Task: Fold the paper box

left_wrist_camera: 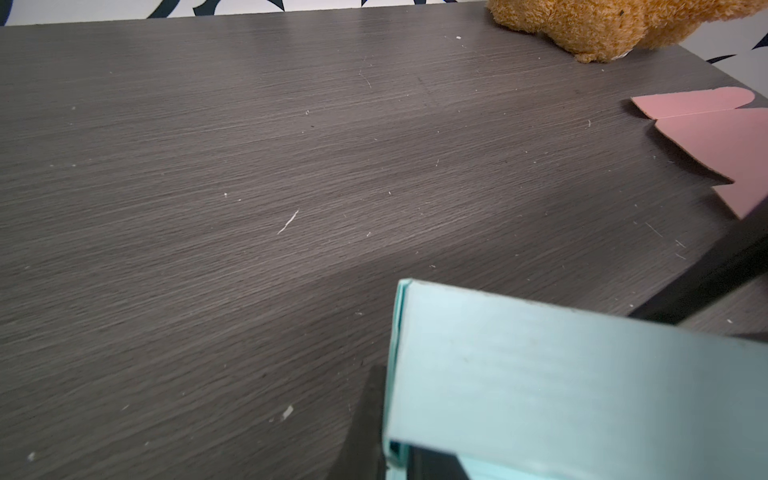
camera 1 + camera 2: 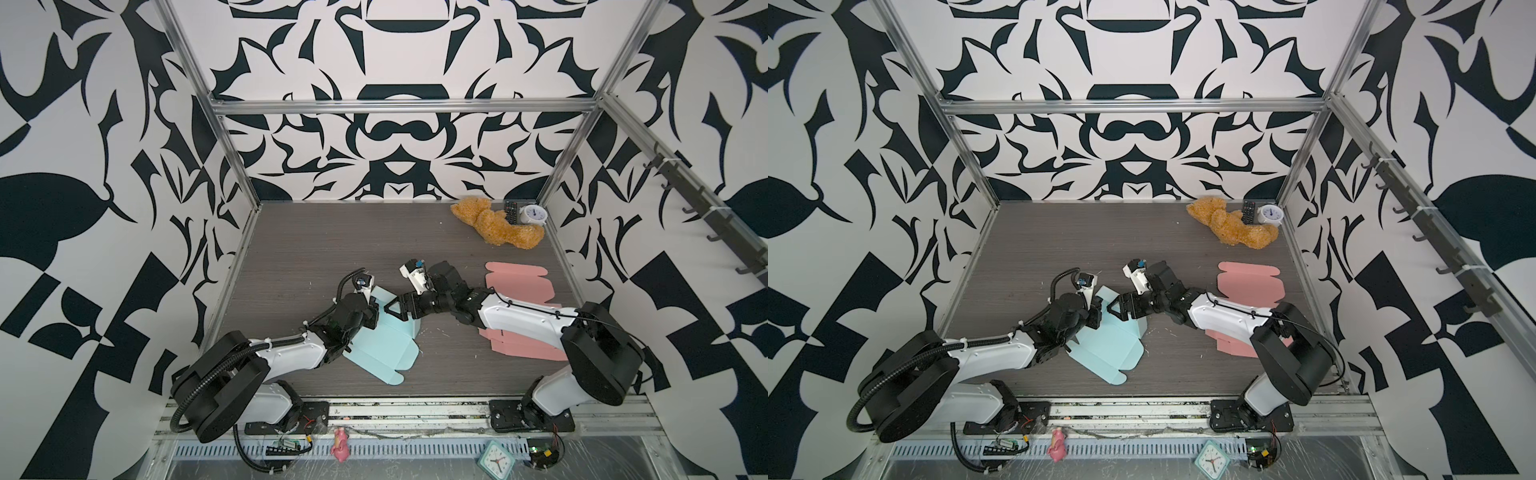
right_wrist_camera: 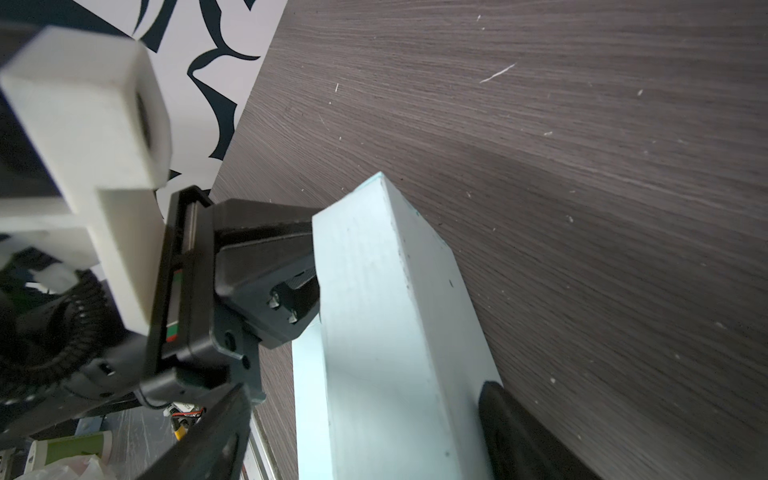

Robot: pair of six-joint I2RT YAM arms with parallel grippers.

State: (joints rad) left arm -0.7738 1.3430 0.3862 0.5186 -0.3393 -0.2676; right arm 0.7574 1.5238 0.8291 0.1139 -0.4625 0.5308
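Note:
A light blue paper box point(image 2: 386, 349) point(image 2: 1113, 349) lies flat at the middle front of the table, and its far side is folded up into a double wall point(image 1: 540, 374) point(image 3: 374, 291). My left gripper point(image 2: 374, 311) point(image 2: 1098, 311) point(image 1: 392, 449) is shut on one end of that wall, one finger point(image 1: 368, 415) pressed against its outer face. My right gripper point(image 2: 395, 309) point(image 2: 1117, 309) point(image 3: 365, 415) stands open astride the same wall. One of its fingers point(image 3: 519, 432) touches the wall's table side; the opposite finger point(image 3: 216, 432) stands apart from it.
A pink flat box blank lies at the right, partly under the right arm. A brown teddy bear point(image 2: 494, 226), a remote point(image 2: 511, 212) and a white alarm clock point(image 2: 534, 216) sit at the back right corner.

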